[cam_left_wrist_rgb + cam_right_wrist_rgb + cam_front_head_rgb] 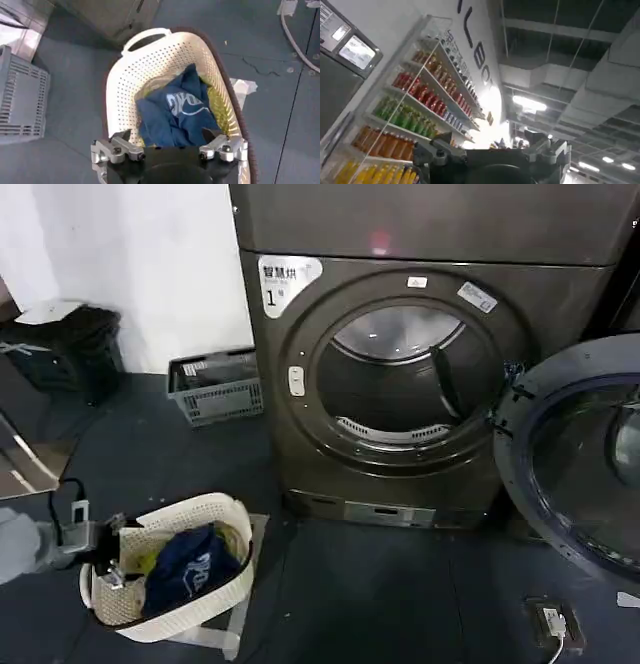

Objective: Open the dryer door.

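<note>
Dark grey flooring fills the lower half of the head view, with a grey front-loading dryer (pixel 400 374) standing at upper centre against a white wall. Its drum opening gapes empty. The dryer door (pixel 580 454) is already swung wide, hanging at the right edge of the frame: a big round porthole with dark tinted glass and a dark inner rim facing the camera. It looks rigid and fairly heavy, hinged on its left side near the drum; the glass is likely slippery, so the outer rim opposite the hinge seems the sensible place to push or pull.

At lower left sits a cream perforated laundry basket (pixel 225 584) holding a navy garment (pixel 175 117). The left gripper (pixel 170 150) hovers over it, fingers spread apart, holding nothing. The right gripper (pixel 492 152) points up toward shelves of coloured bottles (pixel 410 115), its fingers also spread.
</note>
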`<state>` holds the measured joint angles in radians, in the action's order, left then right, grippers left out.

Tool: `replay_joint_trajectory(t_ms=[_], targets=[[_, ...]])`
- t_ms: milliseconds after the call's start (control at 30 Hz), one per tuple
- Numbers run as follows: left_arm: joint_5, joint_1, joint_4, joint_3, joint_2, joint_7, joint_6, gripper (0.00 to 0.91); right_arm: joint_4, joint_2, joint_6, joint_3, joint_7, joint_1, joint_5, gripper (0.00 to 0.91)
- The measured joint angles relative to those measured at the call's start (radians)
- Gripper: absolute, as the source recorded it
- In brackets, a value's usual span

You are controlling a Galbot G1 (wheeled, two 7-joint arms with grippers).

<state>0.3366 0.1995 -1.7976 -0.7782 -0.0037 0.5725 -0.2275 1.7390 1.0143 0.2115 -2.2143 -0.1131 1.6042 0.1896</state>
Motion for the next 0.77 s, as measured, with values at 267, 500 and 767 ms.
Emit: replay_joint_trajectory(t_ms=[267,500,767], targets=[[0.0,0.001,0.007,0.0,0.005,0.013,0.022,0.907,0.006,0.007,0.0,-0.004,0.0,0.005,0.001,0.907],[-0.01,0.002,0.012,0.0,-0.001,0.023,0.03,0.907,0.01,0.011,0.0,-0.006,-0.001,0.004,0.0,0.907],[-0.015,0.003,0.016,-0.001,-0.009,0.026,0.044,0.907,0.011,0.014,0.0,-0.017,-0.001,0.011,-0.001,0.907]])
